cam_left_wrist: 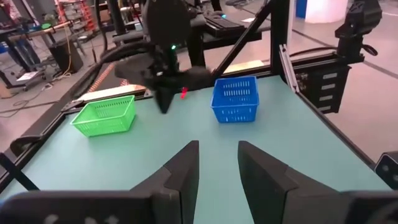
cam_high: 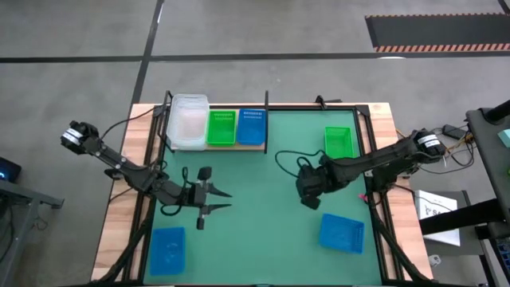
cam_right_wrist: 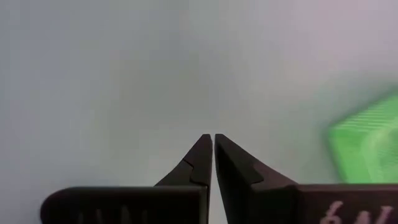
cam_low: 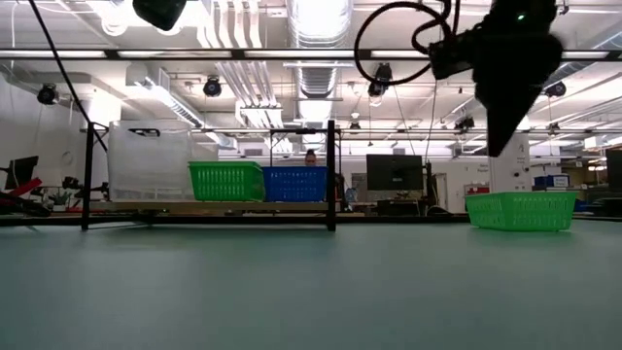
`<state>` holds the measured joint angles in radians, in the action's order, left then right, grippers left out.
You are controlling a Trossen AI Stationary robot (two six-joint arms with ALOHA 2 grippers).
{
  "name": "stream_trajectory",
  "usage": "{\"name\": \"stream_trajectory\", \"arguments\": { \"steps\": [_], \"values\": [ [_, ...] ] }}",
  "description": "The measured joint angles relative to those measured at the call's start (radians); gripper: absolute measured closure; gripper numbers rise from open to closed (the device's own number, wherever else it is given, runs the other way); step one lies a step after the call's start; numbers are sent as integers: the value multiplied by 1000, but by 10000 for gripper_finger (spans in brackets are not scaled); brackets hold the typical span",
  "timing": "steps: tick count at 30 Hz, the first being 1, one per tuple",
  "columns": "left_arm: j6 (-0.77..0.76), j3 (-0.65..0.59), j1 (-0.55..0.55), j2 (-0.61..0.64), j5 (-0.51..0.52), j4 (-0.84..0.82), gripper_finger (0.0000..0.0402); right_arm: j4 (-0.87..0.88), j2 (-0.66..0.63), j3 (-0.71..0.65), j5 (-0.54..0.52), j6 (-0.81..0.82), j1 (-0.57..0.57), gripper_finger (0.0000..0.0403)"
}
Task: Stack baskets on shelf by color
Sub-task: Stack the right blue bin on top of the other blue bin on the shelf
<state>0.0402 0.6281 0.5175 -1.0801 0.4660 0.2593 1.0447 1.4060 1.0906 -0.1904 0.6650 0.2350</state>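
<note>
The shelf [cam_high: 239,148] stands at the table's far edge and holds a stack of clear baskets [cam_high: 188,121], a green basket [cam_high: 221,127] and a blue basket [cam_high: 253,126], side by side. A loose green basket [cam_high: 339,142] sits on the green mat at the far right. One blue basket [cam_high: 341,232] sits near right and another [cam_high: 167,249] near left. My left gripper [cam_high: 225,199] is open and empty over the mat's left middle. My right gripper [cam_high: 309,201] is shut and empty, pointing down above the mat between the loose green basket and the near-right blue basket.
Black frame rails [cam_high: 370,159] run along the table's left and right edges. The shelf's black uprights [cam_low: 331,175] rise at its ends. Open mat [cam_high: 263,231] lies between the two grippers and toward the near edge. A cable [cam_high: 287,159] loops off the right arm.
</note>
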Motion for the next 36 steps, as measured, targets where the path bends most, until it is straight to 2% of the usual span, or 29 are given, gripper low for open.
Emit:
{"name": "stream_trajectory", "arguments": {
  "steps": [5, 10, 12, 16, 21, 24, 26, 31, 36],
  "values": [
    [4, 1, 1, 2, 1, -12, 306, -52, -37, 0, 300, -51, 43, 348],
    [54, 2, 0, 11, 11, -5, 306, 21, -37, 0, 523, 178, 112, 296],
    [56, 2, 0, 22, 16, -1, 306, 54, -38, 0, 566, 266, 150, 279],
    [55, 2, 0, 36, 16, -1, 306, 74, -32, -5, 544, 186, 275, 259],
    [80, 2, 0, 36, 16, -1, 306, 71, -30, -5, 283, 141, 412, 257],
    [99, 2, 0, 35, 16, -1, 306, 63, -30, -6, 147, 142, 435, 263],
    [106, 2, 0, 36, 16, 2, 306, 39, -30, -6, 92, 124, 436, 267],
    [107, 2, 0, 36, 16, 2, 306, -19, -11, -6, 35, 11, 419, 271],
    [107, 2, 0, 36, 16, -8, 306, -15, 50, -6, 39, -76, 394, 271]
  ]
}}
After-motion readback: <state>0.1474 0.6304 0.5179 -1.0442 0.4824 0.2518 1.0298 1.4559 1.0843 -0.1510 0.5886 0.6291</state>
